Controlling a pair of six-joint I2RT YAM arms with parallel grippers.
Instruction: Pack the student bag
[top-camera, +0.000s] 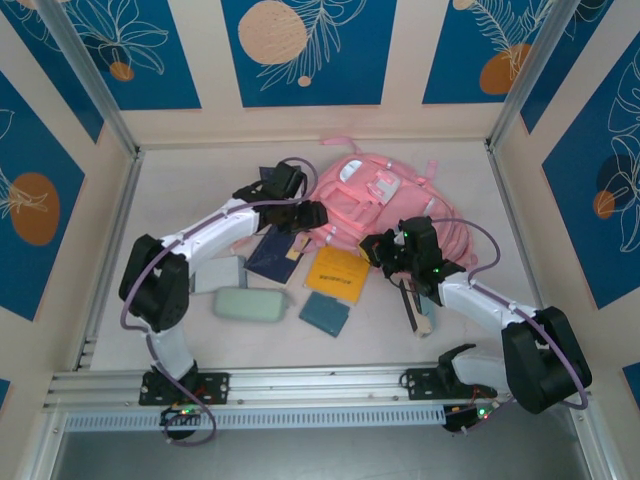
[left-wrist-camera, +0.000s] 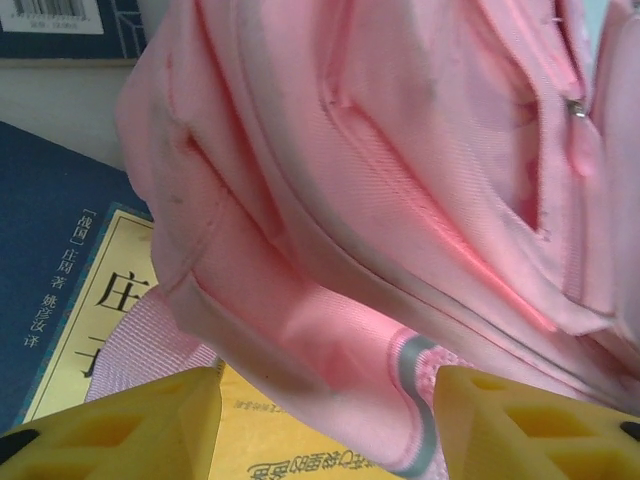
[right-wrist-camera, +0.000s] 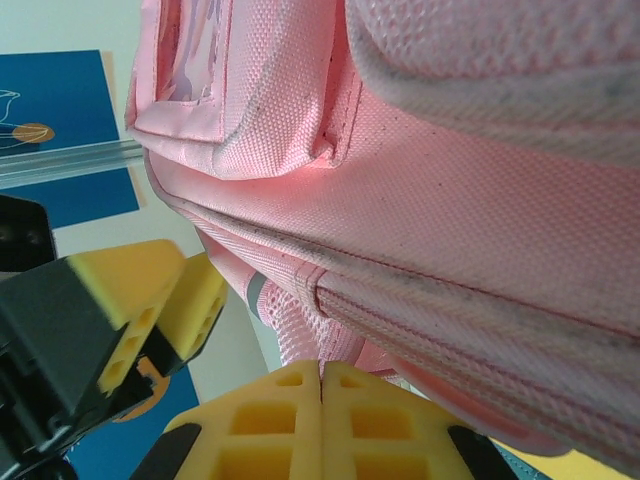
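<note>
- Student bag (top-camera: 385, 195) lies flat on the counter (top-camera: 180, 190), toward the far middle. It is pink, white patch facing up, straps bunched along its right side.
- Left tool (top-camera: 318, 216) is at the bag's near-left corner.
- Left wrist view: yellow fingers (left-wrist-camera: 120, 430) stand apart, with a fold of pink fabric and a grey strip between them.
- Yellow print shows through a gap beside one finger, so the fingers are apart and not clamped on the fold.
- Right tool (top-camera: 376, 248) sits at the bag's near edge, just right of the left tool.
- Right wrist view: its two fingers are pressed together with no gap along the seam.
- Pink mesh runs down to those fingertips. Cannot tell whether any fabric is caught between them.
- Left tool's fingers also appear low left in the right wrist view, close to the bag's underside.
- Dark blue book (top-camera: 275, 252) lies beneath the left forearm, near the bag's corner.
- Yellow book (top-camera: 337, 273) is just beside it on the right, its far edge at the bag's corner.
- Teal book (top-camera: 325, 315) lies nearer the arm bases, just beside the yellow book.
- Mint case (top-camera: 248, 303) and grey flat item (top-camera: 220, 272) sit left of the books, close together.
- Wooden strip (top-camera: 418, 308) lies on the near side of the right tool.
</note>
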